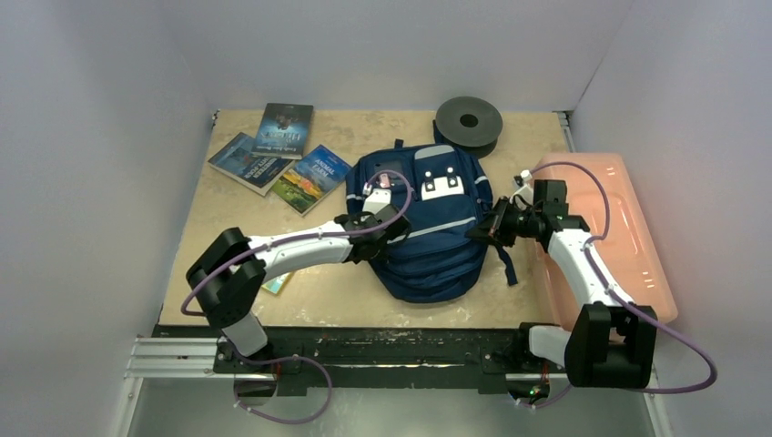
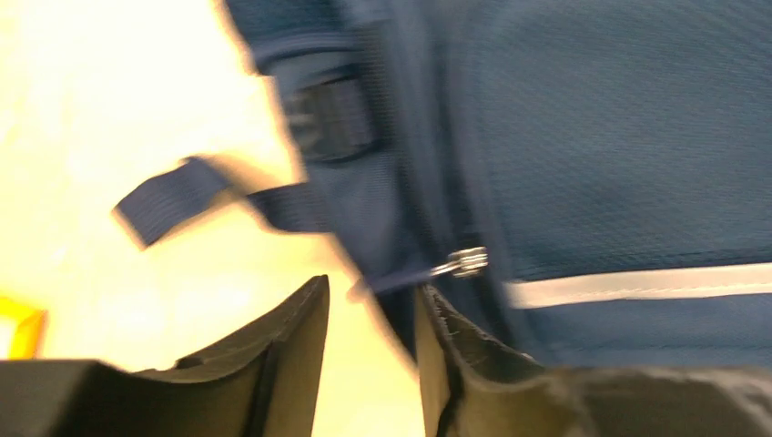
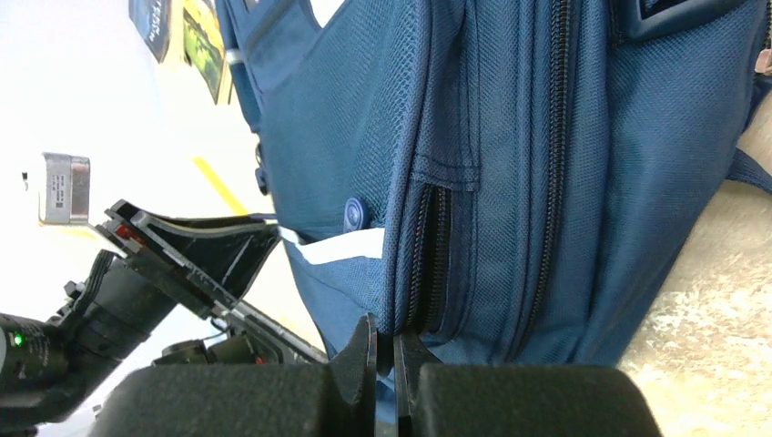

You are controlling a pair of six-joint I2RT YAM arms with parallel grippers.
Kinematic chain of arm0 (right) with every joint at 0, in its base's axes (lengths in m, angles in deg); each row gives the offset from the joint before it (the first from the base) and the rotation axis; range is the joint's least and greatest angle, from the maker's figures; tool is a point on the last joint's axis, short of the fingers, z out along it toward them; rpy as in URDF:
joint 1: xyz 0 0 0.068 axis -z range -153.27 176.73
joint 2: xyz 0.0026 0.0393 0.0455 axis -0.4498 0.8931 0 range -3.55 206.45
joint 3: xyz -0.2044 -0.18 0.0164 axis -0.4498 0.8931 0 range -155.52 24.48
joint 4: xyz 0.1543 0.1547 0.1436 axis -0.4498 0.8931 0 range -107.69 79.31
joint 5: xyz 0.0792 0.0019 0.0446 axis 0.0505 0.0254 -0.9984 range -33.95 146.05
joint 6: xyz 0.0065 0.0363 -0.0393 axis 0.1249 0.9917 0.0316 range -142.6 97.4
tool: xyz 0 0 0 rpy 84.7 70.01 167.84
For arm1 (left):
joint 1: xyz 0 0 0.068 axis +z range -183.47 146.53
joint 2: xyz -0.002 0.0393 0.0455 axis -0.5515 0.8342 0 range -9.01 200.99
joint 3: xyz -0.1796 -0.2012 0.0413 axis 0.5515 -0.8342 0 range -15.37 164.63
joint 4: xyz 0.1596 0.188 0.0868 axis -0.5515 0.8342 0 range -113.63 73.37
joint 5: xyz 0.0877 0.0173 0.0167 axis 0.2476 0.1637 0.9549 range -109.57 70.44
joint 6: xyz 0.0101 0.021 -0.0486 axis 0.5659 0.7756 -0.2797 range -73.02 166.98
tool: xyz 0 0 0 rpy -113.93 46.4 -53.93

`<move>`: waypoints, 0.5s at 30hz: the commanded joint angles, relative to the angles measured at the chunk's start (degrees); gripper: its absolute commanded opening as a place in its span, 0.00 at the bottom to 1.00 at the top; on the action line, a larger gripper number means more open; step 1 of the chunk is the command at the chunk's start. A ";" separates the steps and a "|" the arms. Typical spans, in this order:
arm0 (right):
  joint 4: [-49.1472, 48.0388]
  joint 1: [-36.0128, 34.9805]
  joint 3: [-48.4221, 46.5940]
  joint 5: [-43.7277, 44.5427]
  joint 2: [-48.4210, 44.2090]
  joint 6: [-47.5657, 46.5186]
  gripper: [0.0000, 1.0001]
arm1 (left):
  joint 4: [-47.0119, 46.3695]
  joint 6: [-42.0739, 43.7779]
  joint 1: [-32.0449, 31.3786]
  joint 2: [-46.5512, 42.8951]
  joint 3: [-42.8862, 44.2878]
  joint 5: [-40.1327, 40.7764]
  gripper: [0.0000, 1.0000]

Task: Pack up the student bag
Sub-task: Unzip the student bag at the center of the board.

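The student bag [image 1: 428, 232] lies flat in the middle of the bench [image 1: 355, 305], pockets facing up, at the centre of the overhead view. At its left edge is the left tool [image 2: 371, 300]. Its fingers are parted with a clear gap and grip nothing, and a metal zip pull [image 2: 469, 262] sits just above the right finger in the blurred wrist view. At the bag's right edge the right tool [image 3: 384, 344] is closed tight, pinching the bag's blue fabric beside a side zip. Toward the upper left of the overhead view, three books [image 1: 259, 164] lie fanned on the bench. A black spool [image 1: 468, 120] sits just above the bag. A pink box [image 1: 628, 228] fills the right side.
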 commanded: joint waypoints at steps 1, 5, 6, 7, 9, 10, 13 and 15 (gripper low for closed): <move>-3.44 0.69 -0.59 -1.89 -4.24 -2.28 0.00 | 7.11 -0.60 3.70 -11.36 -4.81 -7.77 0.58; -5.64 0.49 0.94 -2.14 -5.86 -0.39 0.00 | 7.29 -1.67 5.86 -20.40 -7.75 -19.50 0.63; -5.39 0.49 1.60 0.01 -6.95 -0.31 0.00 | 7.49 -2.51 6.40 -23.00 -8.38 -20.10 0.63; -5.53 0.49 2.27 2.61 -8.78 0.09 0.00 | 7.75 -3.43 7.20 -26.09 -9.35 -19.93 0.63; -5.24 0.56 3.57 6.63 -12.72 1.50 0.00 | 6.52 -4.88 9.98 -32.14 -11.98 -20.28 0.64; -5.07 0.51 4.34 9.51 -15.11 2.79 0.00 | 4.90 -5.23 12.88 -34.25 -13.19 -21.38 0.64; -2.17 0.49 5.99 13.63 -18.83 4.37 0.00 | 4.42 -6.32 20.50 -36.58 -14.36 -25.19 0.65; 1.55 0.48 5.91 18.07 -19.38 2.44 0.00 | 1.74 -6.43 24.74 -36.31 -14.31 -29.29 0.65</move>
